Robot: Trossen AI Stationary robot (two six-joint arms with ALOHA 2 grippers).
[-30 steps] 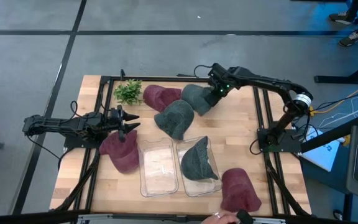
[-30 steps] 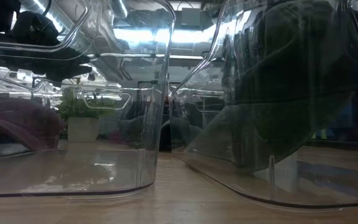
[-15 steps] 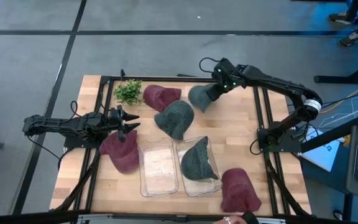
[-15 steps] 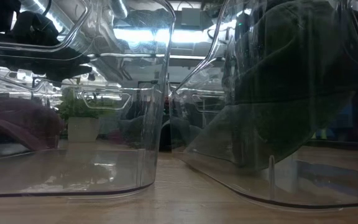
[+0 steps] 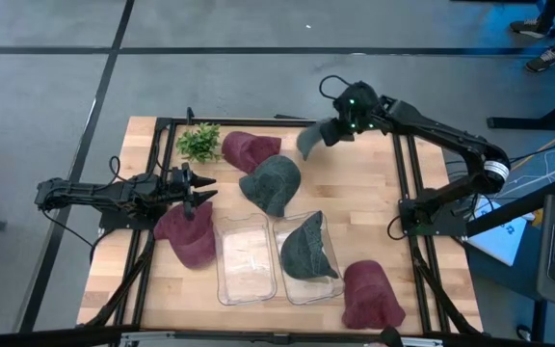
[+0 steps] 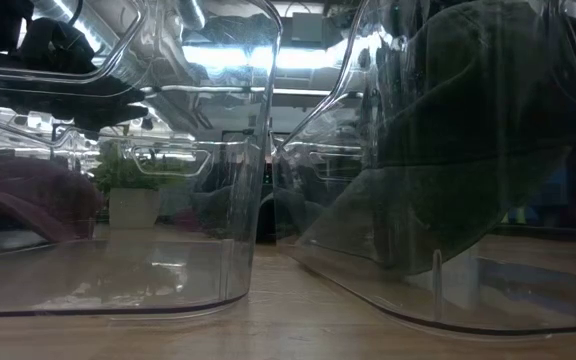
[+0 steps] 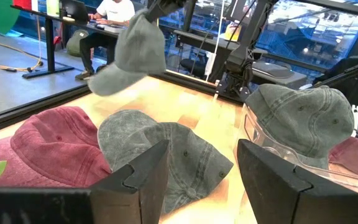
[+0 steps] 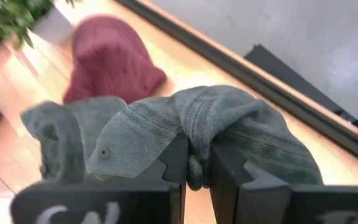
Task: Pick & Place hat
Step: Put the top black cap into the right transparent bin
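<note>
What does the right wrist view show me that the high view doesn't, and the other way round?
Only the right wrist view: the right gripper pinching a fold of the grey hat.

Only the high view: the left gripper open above a maroon hat, two clear bins, one holding a grey hat, and another maroon hat.

Both: the lifted hat, the far maroon hat and the plant.

Two clear bins (image 6: 168, 200) side by side on wooden table (image 6: 268, 335), grey hat (image 6: 468, 150) in right one, small potted plant (image 6: 128, 190) behind
</note>
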